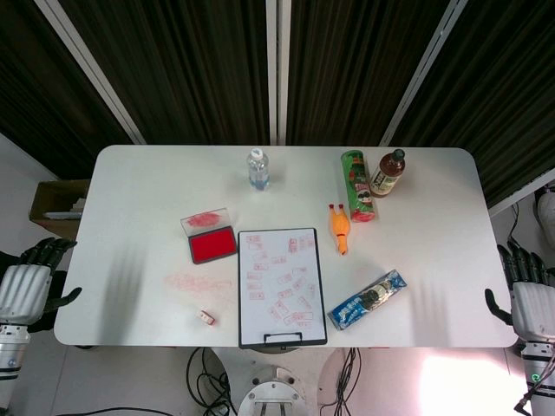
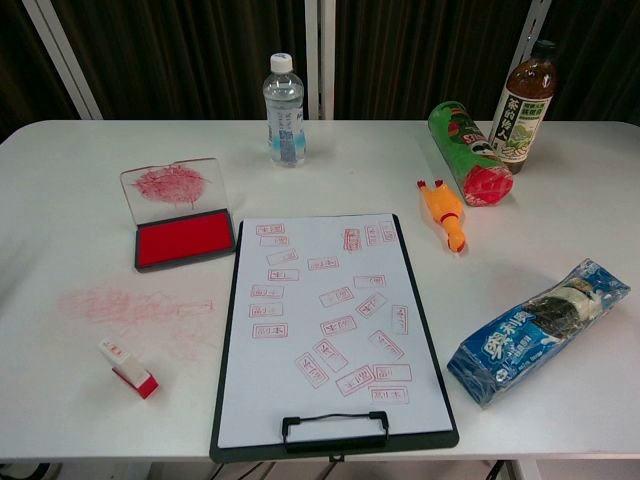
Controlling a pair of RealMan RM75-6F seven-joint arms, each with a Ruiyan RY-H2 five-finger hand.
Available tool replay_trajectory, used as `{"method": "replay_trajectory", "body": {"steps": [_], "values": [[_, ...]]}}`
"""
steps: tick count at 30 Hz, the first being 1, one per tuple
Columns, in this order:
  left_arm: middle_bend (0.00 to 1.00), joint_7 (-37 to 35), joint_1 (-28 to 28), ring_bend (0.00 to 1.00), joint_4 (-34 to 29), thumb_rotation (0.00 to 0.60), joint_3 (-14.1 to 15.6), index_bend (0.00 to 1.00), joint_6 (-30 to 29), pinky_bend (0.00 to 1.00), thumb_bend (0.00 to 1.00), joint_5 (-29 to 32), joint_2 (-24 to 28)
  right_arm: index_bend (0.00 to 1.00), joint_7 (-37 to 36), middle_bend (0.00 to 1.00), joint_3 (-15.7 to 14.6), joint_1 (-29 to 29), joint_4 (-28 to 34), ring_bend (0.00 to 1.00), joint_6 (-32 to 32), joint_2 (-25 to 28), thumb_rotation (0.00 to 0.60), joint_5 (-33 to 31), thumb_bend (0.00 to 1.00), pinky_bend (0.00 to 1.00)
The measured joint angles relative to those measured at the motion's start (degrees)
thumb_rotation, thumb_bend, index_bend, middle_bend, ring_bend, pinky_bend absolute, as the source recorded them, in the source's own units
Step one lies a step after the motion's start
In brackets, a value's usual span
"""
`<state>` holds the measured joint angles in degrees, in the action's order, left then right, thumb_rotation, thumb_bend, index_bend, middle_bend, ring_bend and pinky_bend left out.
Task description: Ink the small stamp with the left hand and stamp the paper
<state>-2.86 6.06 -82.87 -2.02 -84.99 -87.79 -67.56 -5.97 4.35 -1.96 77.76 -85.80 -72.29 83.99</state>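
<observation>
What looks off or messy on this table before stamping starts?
Red ink smears stain the bare table left of the clipboard, below the open ink pad. The small stamp lies on its side there. The green can also lies tipped over near the bottle.

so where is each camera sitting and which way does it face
Head view: high above the near table edge, looking almost straight down on the table; the left hand and right hand hang open off its sides.
Chest view: lower at the near edge, looking forward and down across the table; no hands show.
Shared: clipboard, ink pad, small stamp, water bottle.
</observation>
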Motion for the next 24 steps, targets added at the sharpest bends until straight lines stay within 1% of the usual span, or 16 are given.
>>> {"method": "replay_trajectory", "body": {"steps": [18, 24], "values": [[0.20, 1.11, -0.54, 0.14, -1.94, 0.600, 0.92, 0.21, -0.99, 0.25, 0.14, -1.20, 2.12, 0.00, 1.01, 0.00, 0.16, -0.08, 1.71, 0.00, -0.10, 0.80, 0.600, 0.19, 0.30, 0.00], [0.20, 2.37, -0.25, 0.14, -2.51, 0.600, 2.52, 0.21, -0.64, 0.27, 0.15, -4.16, 2.28, 0.00, 0.92, 0.00, 0.12, -0.29, 1.34, 0.00, 0.57, 0.68, 0.600, -0.05, 0.30, 0.00]]}}
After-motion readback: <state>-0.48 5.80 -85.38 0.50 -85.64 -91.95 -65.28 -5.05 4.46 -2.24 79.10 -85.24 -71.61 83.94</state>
